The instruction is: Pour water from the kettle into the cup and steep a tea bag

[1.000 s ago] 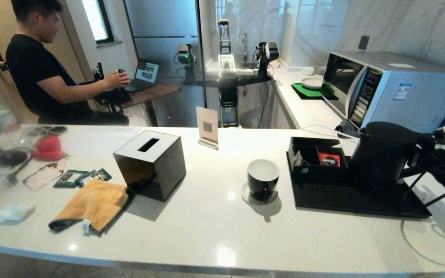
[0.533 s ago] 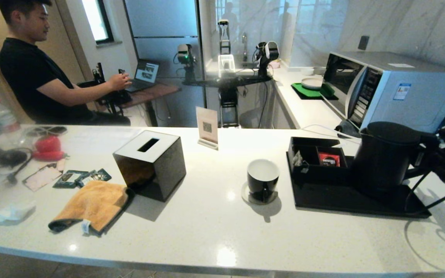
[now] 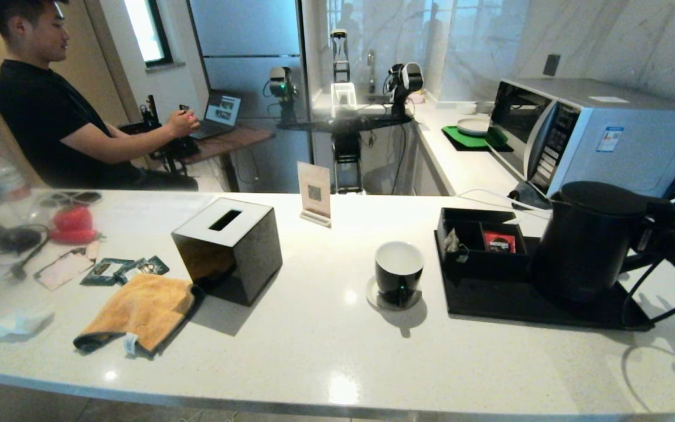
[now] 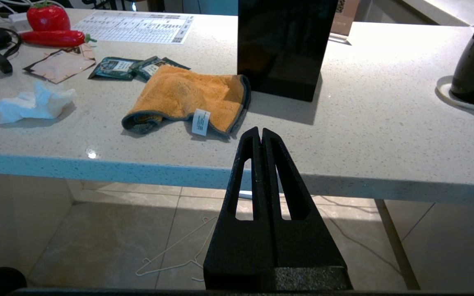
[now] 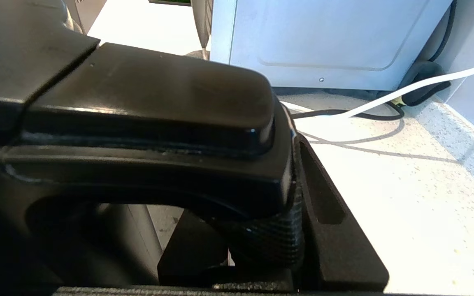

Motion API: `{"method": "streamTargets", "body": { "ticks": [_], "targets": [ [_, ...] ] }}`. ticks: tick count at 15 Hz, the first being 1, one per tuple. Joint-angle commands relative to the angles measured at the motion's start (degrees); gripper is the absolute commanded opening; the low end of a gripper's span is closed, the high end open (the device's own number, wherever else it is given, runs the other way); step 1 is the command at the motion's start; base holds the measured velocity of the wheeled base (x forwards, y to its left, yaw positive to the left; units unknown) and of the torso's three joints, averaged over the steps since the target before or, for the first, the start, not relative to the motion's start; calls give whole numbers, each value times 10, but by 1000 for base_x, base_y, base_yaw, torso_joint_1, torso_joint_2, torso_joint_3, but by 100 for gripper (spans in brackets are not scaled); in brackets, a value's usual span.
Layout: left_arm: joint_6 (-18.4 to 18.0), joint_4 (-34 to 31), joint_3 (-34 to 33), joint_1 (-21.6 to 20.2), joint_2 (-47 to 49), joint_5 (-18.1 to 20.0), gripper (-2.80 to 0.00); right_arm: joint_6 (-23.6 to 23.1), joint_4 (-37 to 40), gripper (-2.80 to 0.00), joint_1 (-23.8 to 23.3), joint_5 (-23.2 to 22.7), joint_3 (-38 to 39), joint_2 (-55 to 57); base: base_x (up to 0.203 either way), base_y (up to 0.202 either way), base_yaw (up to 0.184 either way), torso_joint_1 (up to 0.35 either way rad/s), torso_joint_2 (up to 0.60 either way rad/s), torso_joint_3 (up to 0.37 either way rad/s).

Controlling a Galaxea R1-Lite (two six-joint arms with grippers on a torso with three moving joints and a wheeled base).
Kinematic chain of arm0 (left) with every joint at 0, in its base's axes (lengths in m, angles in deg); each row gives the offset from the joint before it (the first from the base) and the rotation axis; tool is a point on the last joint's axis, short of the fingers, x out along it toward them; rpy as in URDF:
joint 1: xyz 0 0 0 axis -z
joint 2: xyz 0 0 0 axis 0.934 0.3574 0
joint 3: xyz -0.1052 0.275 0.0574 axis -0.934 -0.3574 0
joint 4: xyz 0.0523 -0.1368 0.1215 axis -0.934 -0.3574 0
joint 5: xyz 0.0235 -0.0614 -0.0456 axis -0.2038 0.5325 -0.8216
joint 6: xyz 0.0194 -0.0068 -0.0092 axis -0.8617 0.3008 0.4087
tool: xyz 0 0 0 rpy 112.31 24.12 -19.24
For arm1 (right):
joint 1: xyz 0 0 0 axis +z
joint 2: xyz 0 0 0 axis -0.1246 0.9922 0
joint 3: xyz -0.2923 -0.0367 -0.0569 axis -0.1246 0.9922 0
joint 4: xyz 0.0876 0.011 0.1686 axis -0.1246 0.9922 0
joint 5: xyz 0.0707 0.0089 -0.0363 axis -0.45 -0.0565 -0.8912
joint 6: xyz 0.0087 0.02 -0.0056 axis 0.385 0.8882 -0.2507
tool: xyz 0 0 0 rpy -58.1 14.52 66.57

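Two arms, one working. Right end effector point(image 5: 261, 230) is clamped on the loop handle of the matte black jug-shaped kettle point(image 3: 586, 240); in the right wrist view the handle fills most of the frame and a ribbed finger pad point(image 5: 270, 240) presses against its underside. Only one finger is clearly seen, the other is hidden behind the handle. In the head view the right arm is cut off at the frame's right edge.

Kettle sits at the right end of the flat black tray point(image 3: 490, 302) on the white speckled counter point(image 3: 314, 351); whether its base touches the tray or is just clear of it I cannot tell. Lid is on, so the water is not visible.

Small glossy black cup with white inside point(image 3: 399, 272) stands on a round coaster left of the tray, well apart from the kettle. Its inside looks plain white, contents unclear.

Pale tea bag point(image 3: 452, 241) lies in the left compartment of the black divided box on the tray, beside a red square sachet point(image 3: 499, 241); string and tag are hard to make out.

Left end effector point(image 4: 261, 135) is parked higher than the counter, just off its front edge, fingers pressed together, holding nothing.
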Motion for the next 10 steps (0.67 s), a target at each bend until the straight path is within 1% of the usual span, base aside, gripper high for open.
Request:
{"method": "streamTargets", "body": {
  "ticks": [1, 10],
  "targets": [
    [0, 0, 0, 0, 1, 0, -280, 0, -4, -280, 0, 0, 21, -29, 0, 0, 0, 0, 0, 0],
    [0, 0, 0, 0, 1, 0, -280, 0, -4, -280, 0, 0, 118, -131, 0, 0, 0, 0, 0, 0]
  ]
}}
